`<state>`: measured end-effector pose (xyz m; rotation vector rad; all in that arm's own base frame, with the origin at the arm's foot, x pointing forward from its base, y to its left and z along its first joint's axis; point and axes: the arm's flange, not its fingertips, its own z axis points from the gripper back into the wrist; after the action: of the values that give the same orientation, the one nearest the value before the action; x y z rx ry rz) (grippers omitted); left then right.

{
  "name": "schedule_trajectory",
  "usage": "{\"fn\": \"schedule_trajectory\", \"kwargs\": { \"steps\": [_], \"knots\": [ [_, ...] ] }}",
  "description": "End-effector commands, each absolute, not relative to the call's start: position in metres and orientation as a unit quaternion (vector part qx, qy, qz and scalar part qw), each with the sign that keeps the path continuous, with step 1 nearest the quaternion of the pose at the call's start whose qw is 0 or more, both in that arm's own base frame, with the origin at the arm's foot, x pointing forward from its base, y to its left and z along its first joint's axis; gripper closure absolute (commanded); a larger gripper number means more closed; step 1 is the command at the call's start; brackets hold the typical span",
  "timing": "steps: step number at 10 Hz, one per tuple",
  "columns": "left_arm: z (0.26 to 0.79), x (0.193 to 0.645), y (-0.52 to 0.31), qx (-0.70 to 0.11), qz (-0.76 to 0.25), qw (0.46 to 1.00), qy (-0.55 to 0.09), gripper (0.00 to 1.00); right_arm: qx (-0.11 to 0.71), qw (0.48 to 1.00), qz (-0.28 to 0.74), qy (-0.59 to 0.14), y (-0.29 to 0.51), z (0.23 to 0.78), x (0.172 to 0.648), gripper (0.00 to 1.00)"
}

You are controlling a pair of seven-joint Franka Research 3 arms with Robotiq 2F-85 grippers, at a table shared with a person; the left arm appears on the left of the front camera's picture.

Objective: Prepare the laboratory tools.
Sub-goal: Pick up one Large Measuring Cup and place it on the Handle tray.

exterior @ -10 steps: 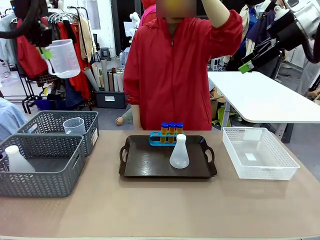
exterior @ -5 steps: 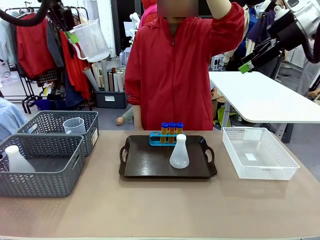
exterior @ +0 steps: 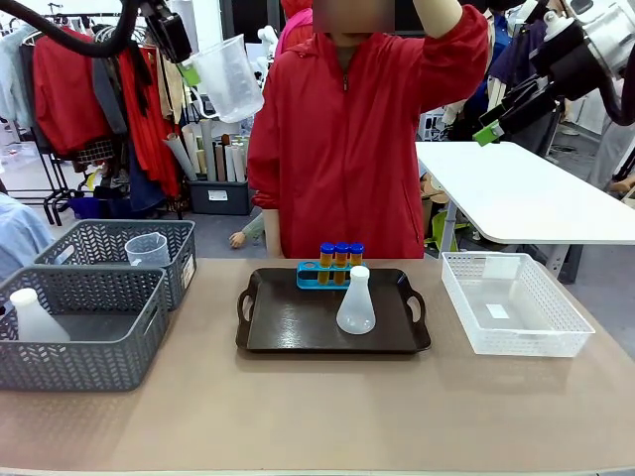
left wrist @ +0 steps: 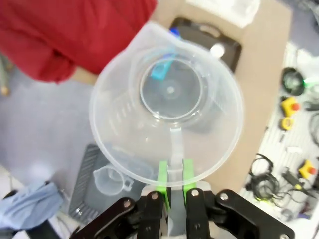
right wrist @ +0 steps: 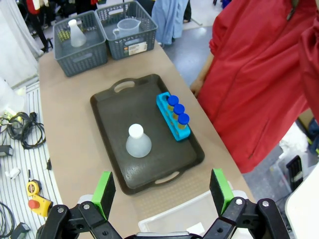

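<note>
High at the upper left, my left gripper (exterior: 189, 67) is shut on the handle of the clear measuring beaker (exterior: 230, 77), which hangs tilted in the air. In the left wrist view the green fingers (left wrist: 163, 175) pinch that handle while I look down into the beaker (left wrist: 167, 99). A dark tray (exterior: 298, 322) in mid-table carries the blue rack (exterior: 316, 275) with three blue-capped tubes (exterior: 341, 256) and a white conical flask (exterior: 355, 301). My right gripper (right wrist: 163, 190) is open high above the tray (right wrist: 119, 114), rack (right wrist: 169, 119) and flask (right wrist: 138, 143), and sits at the upper right (exterior: 486, 132).
Two grey baskets (exterior: 60, 342) stand at the left; one holds a flask (exterior: 33, 317), the other (exterior: 109, 238) a small beaker (exterior: 146, 249). A white basket (exterior: 511, 337) stands at the right. A person in a red jacket (exterior: 342, 149) stands behind the tray, one arm raised.
My left arm has carried the beaker to the right, from the far upper left toward the person. The right arm and the things on the table have not moved.
</note>
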<state>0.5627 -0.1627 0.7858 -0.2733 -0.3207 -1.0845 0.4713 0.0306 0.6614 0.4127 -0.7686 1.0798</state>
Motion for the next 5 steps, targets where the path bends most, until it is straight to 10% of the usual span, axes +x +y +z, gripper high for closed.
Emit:
{"fn": "schedule_trajectory", "kwargs": {
  "steps": [1,5],
  "knots": [
    [0.794,0.570,-0.179,-0.153,-0.548,0.810,-0.139,1.00,0.192,0.766,0.500,-0.356,0.031,0.663,0.471,0.00],
    [0.759,0.556,-0.216,-0.156,-0.594,0.781,-0.111,1.00,0.192,0.766,0.500,-0.356,0.031,0.663,0.471,0.00]
  ]
}}
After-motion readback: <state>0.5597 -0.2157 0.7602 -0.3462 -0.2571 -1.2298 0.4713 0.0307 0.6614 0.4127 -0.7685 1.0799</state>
